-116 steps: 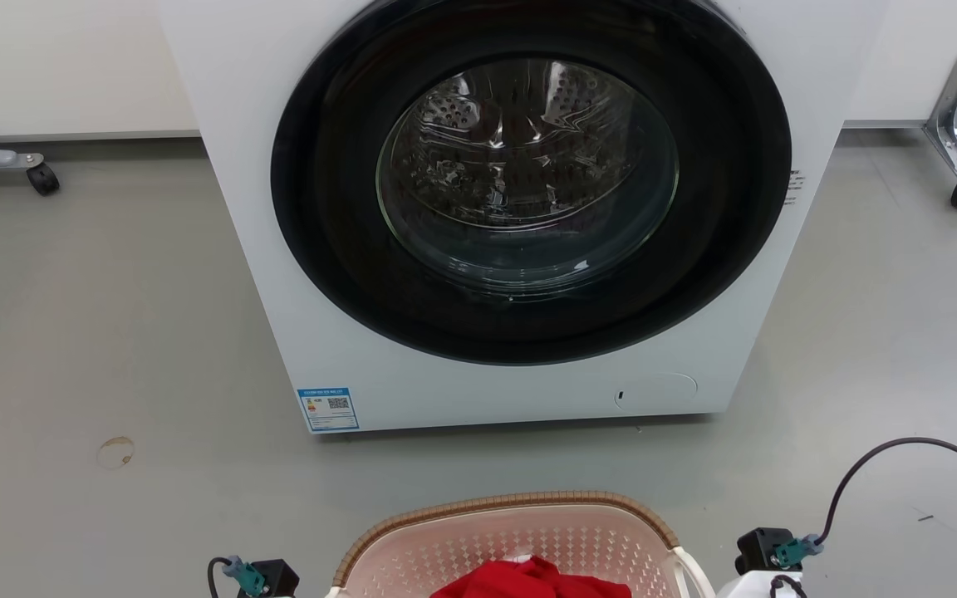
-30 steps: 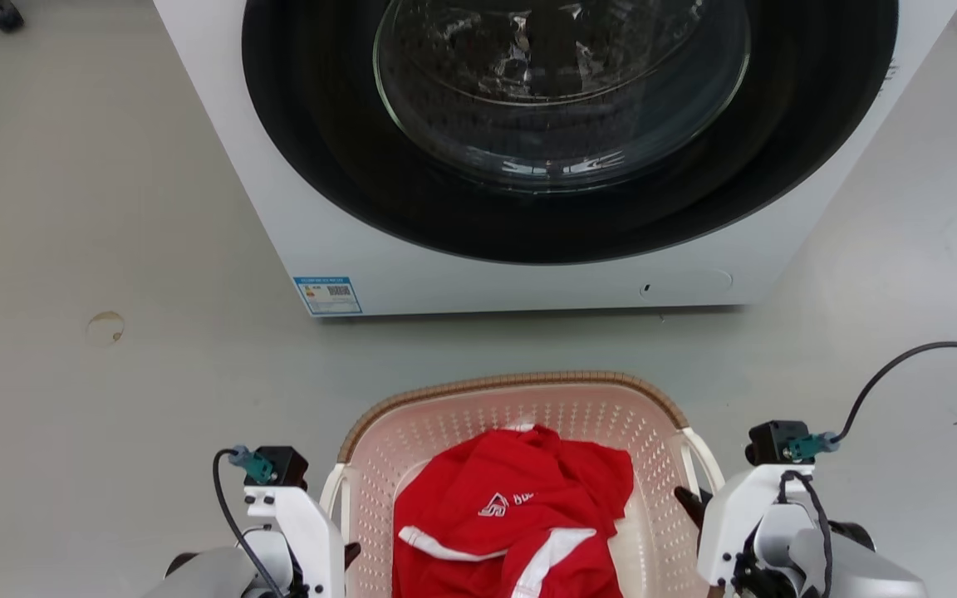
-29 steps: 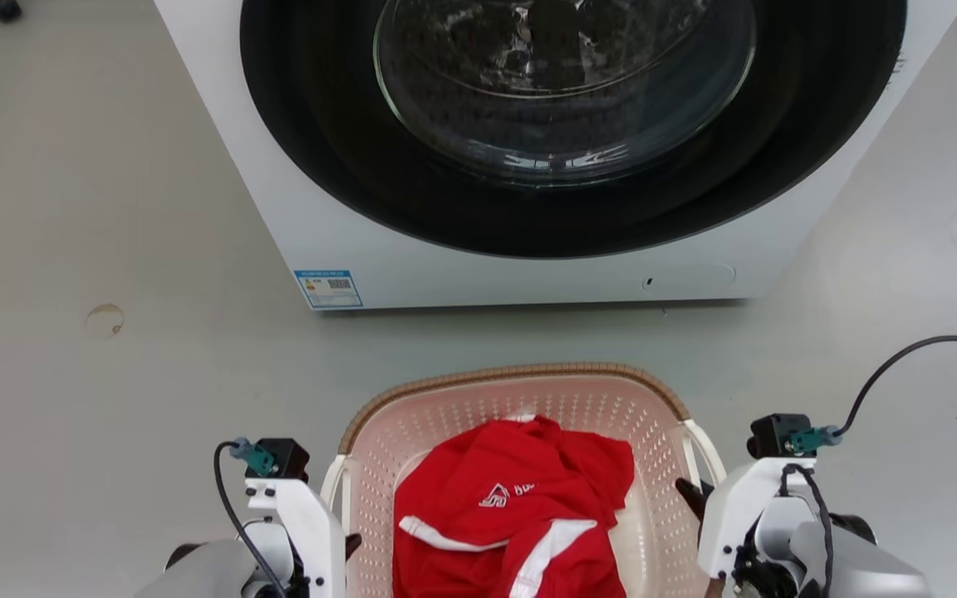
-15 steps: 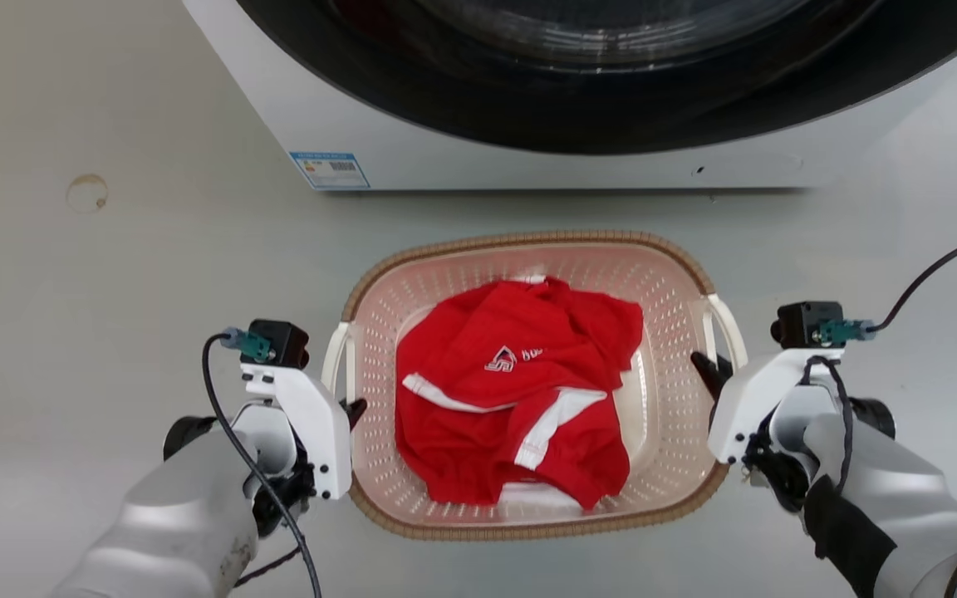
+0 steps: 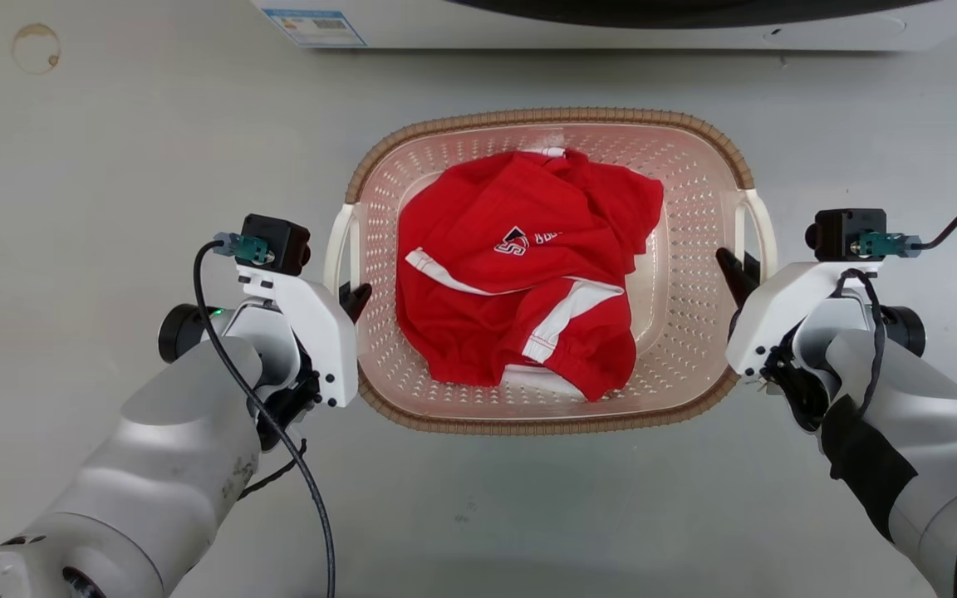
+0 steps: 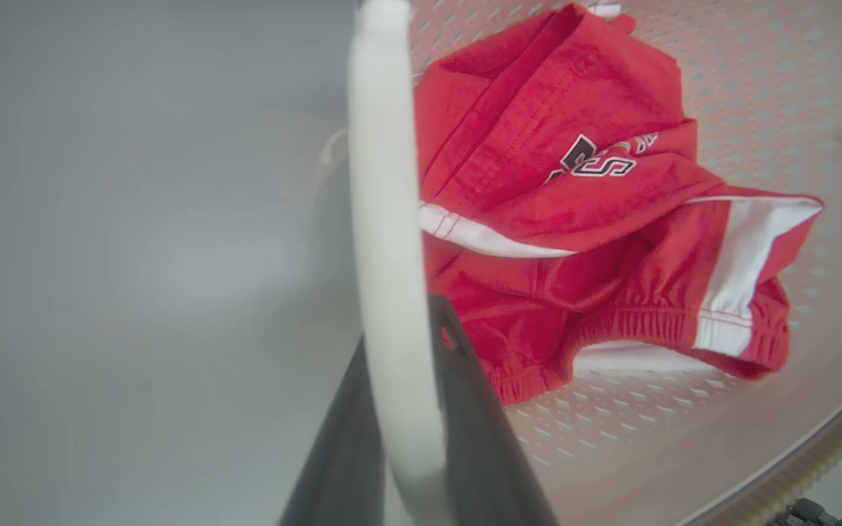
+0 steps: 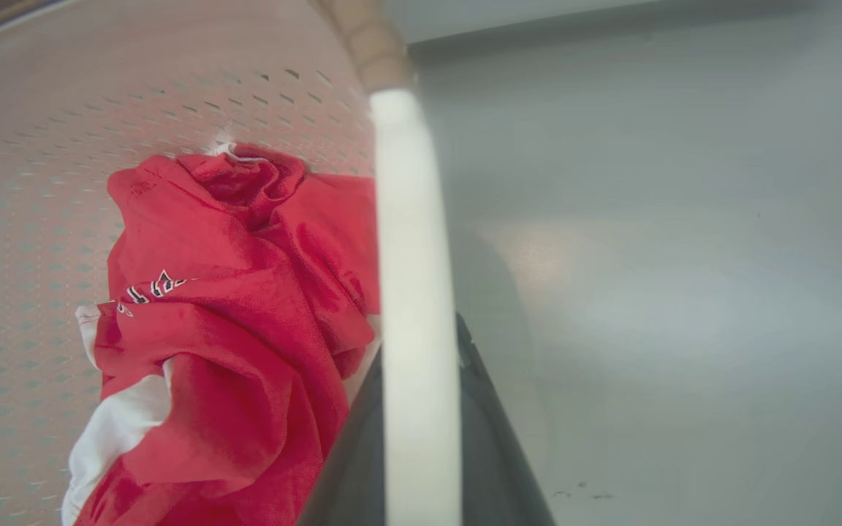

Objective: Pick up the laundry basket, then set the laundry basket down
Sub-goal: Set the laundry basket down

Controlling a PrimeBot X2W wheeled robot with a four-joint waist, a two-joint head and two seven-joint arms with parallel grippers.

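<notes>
Camera dipped, grippers moved down too: left gripper [image 5: 351, 295], right gripper [image 5: 734, 266] still pinch white handles [image 5: 336, 241] of pale pink perforated plastic laundry basket [image 5: 694, 208]; release pending.

Basket [image 5: 694, 249]: rounded-rectangular, pale pink perforated plastic, brown woven-look rim, white loop handles at its 9 and 3 o'clock. Upright, mouth up, long axis running 9 to 3, at centre of the head view, slightly toward 12. Contains a red garment [image 5: 520, 274]. Each handle sits between dark fingers: left gripper [image 5: 354, 297] at 9, right gripper [image 5: 734, 270] at 3. Floor contact cannot be determined.
</notes>
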